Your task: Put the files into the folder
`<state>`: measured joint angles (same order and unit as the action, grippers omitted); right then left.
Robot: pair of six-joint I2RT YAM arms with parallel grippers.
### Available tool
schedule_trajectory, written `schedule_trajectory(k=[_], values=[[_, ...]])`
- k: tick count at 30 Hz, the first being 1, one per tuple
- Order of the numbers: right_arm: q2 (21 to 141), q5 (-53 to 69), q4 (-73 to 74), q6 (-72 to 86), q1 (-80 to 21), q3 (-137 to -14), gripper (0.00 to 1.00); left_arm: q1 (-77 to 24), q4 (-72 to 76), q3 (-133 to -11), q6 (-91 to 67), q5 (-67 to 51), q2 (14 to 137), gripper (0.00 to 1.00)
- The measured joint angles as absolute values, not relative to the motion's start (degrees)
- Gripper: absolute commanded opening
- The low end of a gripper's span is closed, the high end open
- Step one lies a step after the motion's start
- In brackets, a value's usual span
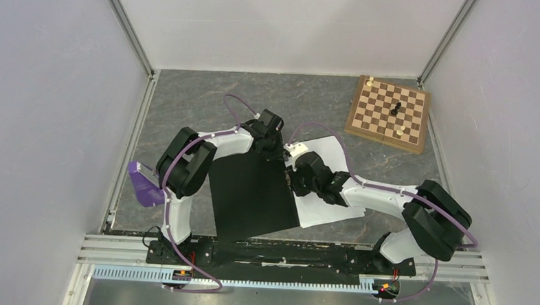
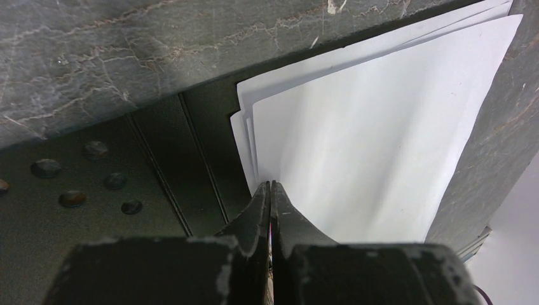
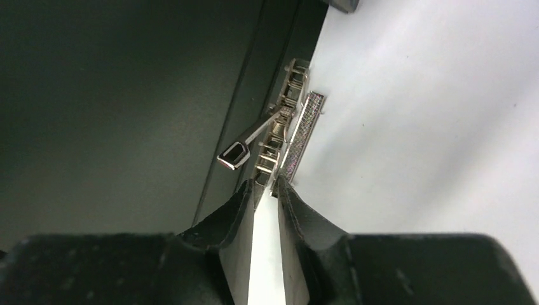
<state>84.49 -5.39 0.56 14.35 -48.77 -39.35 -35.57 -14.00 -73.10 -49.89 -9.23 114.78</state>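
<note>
The folder (image 1: 252, 193) lies open in front of the arms, its black inner face on the left. The files (image 1: 330, 210), white sheets, lie on its right half. My left gripper (image 1: 278, 149) is over the folder's far edge. In the left wrist view its jaws (image 2: 271, 185) are shut, with the tips at the left edge of the fanned files (image 2: 368, 146) beside the black folder face (image 2: 127, 190). My right gripper (image 1: 293, 180) is at the spine. Its jaws (image 3: 274, 185) stand narrowly open just short of the metal clip (image 3: 283, 133), whose lever (image 3: 236, 152) sticks up between folder face (image 3: 127, 95) and files (image 3: 432, 127).
A wooden chessboard (image 1: 389, 113) with a few pieces sits at the back right. A purple object (image 1: 142, 185) lies at the table's left edge beside the left arm. White walls close in the table on three sides.
</note>
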Motion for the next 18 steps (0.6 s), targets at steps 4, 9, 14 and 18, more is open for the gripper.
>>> schedule_trajectory(k=[4,9,14,18], values=[[81.8,-8.0,5.5,14.3,-50.5,-42.5,0.26,-35.6,-14.0,-73.1,-49.9,-9.2,114.8,0.02],[79.5,-12.5,9.5,13.9,-52.1,-47.9,0.27,-35.6,-14.0,-73.1,-49.9,-9.2,114.8,0.02],[82.1,-17.1,14.0,12.7,-53.9,-54.3,0.21,-35.6,-14.0,-73.1,-49.9,-9.2,114.8,0.02],[87.5,-20.2,16.8,11.8,-56.1,-58.5,0.19,-35.5,-14.0,-73.1,-49.9,-9.2,114.8,0.02]])
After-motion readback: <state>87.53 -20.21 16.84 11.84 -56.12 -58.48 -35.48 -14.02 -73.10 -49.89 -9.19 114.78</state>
